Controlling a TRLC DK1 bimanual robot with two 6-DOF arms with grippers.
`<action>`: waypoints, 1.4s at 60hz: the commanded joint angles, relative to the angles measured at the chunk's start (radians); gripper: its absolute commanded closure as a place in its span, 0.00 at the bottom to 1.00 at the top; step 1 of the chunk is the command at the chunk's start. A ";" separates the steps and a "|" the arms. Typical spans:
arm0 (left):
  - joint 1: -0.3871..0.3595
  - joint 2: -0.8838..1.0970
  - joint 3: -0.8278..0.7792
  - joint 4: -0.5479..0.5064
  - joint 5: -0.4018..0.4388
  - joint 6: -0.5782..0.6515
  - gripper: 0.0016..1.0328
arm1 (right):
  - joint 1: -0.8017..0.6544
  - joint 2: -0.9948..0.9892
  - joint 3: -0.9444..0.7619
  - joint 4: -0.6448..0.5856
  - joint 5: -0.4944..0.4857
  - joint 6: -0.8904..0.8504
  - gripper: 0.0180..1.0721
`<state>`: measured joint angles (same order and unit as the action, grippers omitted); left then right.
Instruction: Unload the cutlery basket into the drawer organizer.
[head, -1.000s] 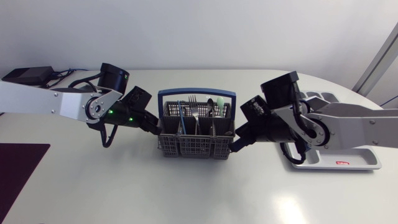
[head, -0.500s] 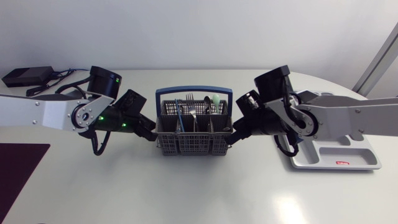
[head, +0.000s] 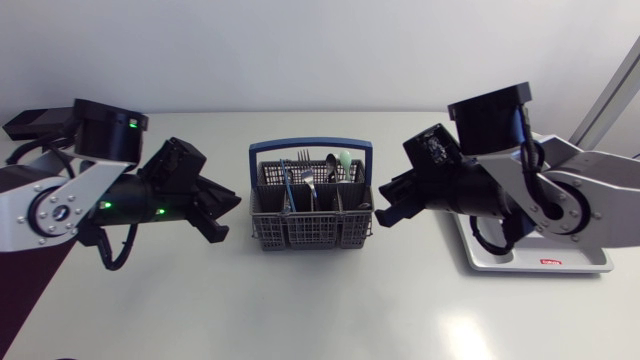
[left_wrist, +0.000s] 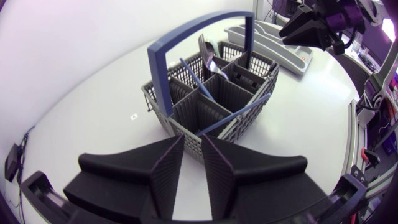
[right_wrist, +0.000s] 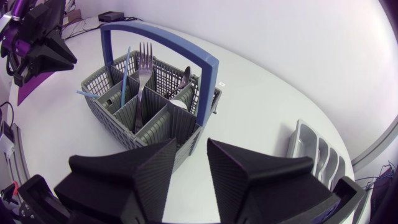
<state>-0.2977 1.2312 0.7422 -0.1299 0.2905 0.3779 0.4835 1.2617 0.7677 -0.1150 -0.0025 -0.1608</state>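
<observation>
The grey cutlery basket (head: 308, 218) with a blue handle stands on the table's middle, holding a fork (head: 308, 163), a spoon and a pale green utensil (head: 345, 160). My left gripper (head: 226, 214) hangs just left of it, open and empty, apart from its wall. My right gripper (head: 384, 204) is close to the basket's right side, open and empty too. In the left wrist view the basket (left_wrist: 211, 93) lies ahead of the narrowly parted gripper (left_wrist: 193, 169). The right wrist view shows the basket (right_wrist: 149, 106) ahead of its gripper (right_wrist: 193, 167). The grey drawer organizer (head: 530, 262) lies at the right.
A black device (head: 40, 120) with cables sits at the back left corner. A dark mat (head: 30, 260) covers the table's left edge. The organizer (right_wrist: 314, 152) lies beside my right arm, partly under it in the head view.
Both grippers were shut on the basket's side walls; they have let go, opened and drawn back outward. The basket now stands free on the table.
</observation>
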 joint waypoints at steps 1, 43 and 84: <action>-0.011 -0.099 -0.064 -0.011 0.010 0.079 0.58 | 0.010 -0.047 -0.056 -0.028 0.006 -0.020 0.33; -0.337 0.011 -0.132 0.271 -0.192 0.217 0.49 | 0.152 -0.156 -0.097 -0.086 0.055 -0.031 0.22; -0.328 0.172 -0.122 0.492 -0.231 0.248 0.94 | 0.158 -0.137 -0.139 -0.049 0.053 -0.040 0.21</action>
<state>-0.6315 1.3872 0.6308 0.3428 0.0685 0.6037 0.6342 1.1164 0.6502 -0.1761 0.0494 -0.1879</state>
